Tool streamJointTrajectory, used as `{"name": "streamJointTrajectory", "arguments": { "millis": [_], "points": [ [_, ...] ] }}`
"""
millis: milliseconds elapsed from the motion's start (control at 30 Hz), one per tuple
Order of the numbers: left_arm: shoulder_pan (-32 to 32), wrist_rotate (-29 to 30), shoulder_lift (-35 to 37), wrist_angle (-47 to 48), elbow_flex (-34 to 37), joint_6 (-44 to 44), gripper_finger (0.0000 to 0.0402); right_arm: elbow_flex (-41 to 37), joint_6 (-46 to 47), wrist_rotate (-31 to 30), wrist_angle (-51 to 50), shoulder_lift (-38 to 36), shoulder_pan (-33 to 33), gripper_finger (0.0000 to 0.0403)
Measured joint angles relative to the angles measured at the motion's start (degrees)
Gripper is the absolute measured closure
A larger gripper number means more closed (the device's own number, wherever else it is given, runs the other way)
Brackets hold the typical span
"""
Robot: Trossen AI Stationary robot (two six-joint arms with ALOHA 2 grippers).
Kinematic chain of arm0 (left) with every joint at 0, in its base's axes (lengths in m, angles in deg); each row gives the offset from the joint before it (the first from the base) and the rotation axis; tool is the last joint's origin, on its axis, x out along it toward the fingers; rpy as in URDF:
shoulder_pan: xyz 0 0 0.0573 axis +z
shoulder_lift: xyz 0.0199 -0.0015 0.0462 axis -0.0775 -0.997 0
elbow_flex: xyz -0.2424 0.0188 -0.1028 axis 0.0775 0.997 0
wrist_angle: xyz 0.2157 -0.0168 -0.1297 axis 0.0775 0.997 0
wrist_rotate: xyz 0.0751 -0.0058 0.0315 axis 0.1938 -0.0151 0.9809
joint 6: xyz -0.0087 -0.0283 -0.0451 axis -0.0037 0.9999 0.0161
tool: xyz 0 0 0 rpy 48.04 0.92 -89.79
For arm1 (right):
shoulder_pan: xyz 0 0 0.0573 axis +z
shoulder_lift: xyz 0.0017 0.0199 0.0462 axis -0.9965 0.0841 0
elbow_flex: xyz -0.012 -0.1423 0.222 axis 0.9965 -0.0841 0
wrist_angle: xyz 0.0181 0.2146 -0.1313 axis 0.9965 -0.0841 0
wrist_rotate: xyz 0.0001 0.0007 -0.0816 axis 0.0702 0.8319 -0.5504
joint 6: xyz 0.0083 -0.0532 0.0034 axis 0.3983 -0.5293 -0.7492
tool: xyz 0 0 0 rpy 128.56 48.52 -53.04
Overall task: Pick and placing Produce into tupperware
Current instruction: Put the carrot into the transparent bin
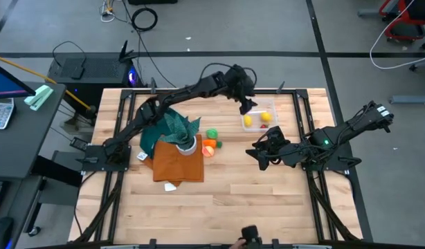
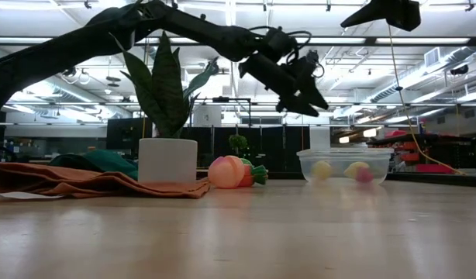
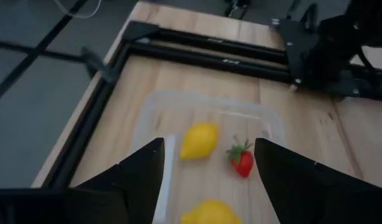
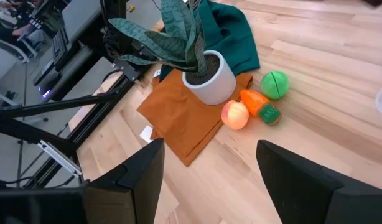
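Note:
The clear tupperware (image 1: pixel 259 118) stands near the table's far right. It holds a yellow lemon (image 3: pixel 199 140), a red strawberry (image 3: pixel 242 160) and a second yellow piece (image 3: pixel 209 213). My left gripper (image 3: pixel 208 144) hovers open and empty just above the container (image 2: pixel 345 165), over its left part (image 1: pixel 247 105). My right gripper (image 1: pixel 257 153) is open and empty, raised near the table's right middle. It faces a green ball (image 4: pixel 275 84), an orange carrot (image 4: pixel 258 102) and a peach-coloured fruit (image 4: pixel 234 115), which lie on the wood beside the white plant pot (image 4: pixel 209 78).
A spiky green plant in its white pot (image 1: pixel 187 144) stands on an orange cloth (image 1: pixel 178 164), with a dark green cloth (image 1: pixel 156 133) behind it. A small white scrap (image 1: pixel 171 185) lies near the cloth. Black frame rails (image 1: pixel 316 173) run along the table's sides.

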State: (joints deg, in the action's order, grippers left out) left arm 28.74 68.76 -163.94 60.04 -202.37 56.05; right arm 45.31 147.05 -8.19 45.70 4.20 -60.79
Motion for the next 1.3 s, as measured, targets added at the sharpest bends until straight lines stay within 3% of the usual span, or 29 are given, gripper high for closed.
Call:
{"name": "streamJointTrajectory", "arguments": {
  "millis": [200, 333, 633, 767, 933, 1300],
  "points": [
    [4.58, -0.16, 0.59, -4.89, -0.17, 16.18, 0.0174, 0.00, -0.63, -0.01, -0.03, 0.00, 0.00, 0.0184],
    [7.55, 0.18, 0.59, -12.02, -0.15, 29.56, 0.0215, 0.00, -1.67, -0.03, -0.07, 0.00, 0.00, 0.0184],
    [7.90, -6.35, 2.22, -32.12, -0.15, 35.83, 0.0381, 0.00, -3.18, -1.49, -1.69, 0.00, 0.00, 0.0184],
    [6.90, -6.22, 3.60, -45.74, -0.15, 40.96, 0.0388, 0.00, -3.16, -1.50, -2.53, 0.01, 0.02, 0.0184],
    [6.26, -5.94, 7.85, -55.25, -0.17, 40.34, 0.0393, 0.00, -2.51, -1.50, -3.66, 0.00, 0.00, 0.0184],
    [5.35, -2.37, 18.83, -46.44, 2.37, 24.60, 0.0397, 0.00, -1.88, -1.20, -4.33, 0.00, 0.02, 0.0184]
  ]
}}
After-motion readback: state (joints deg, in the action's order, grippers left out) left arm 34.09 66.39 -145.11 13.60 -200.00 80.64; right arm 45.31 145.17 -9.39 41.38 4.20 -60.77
